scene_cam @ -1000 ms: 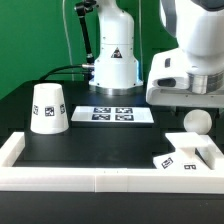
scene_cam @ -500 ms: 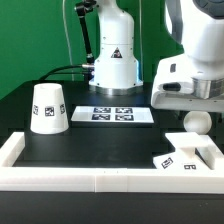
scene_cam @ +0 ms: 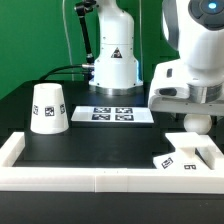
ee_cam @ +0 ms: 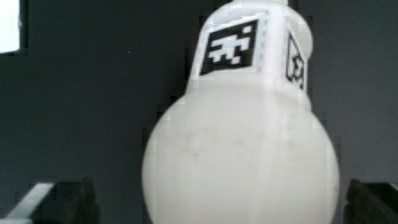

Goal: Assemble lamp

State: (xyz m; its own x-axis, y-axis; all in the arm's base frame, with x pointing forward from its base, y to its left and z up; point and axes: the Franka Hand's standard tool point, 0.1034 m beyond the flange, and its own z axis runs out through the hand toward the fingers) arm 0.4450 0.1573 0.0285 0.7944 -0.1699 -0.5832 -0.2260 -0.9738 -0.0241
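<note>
Exterior cam sat out front of table (scene_cam: 100,148), slightly above it, facing arm base (scene_cam: 113,62) at 12 o'clock. Mid distance, whole workspace in frame. Wrist cam was super close, bulb (ee_cam: 240,140) filling most of frame. Overlap: marker board's corner and same bulb (scene_cam: 197,122), at 3 o'clock in exterior view.

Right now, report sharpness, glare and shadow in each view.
Exterior view: even light, shade and marker board crisp, the arm bright white with little surface detail. Wrist view: the bulb fills the frame, soft-focused, its tag readable but fuzzy; the fingertips dark and blurred; no hard glare.
</note>
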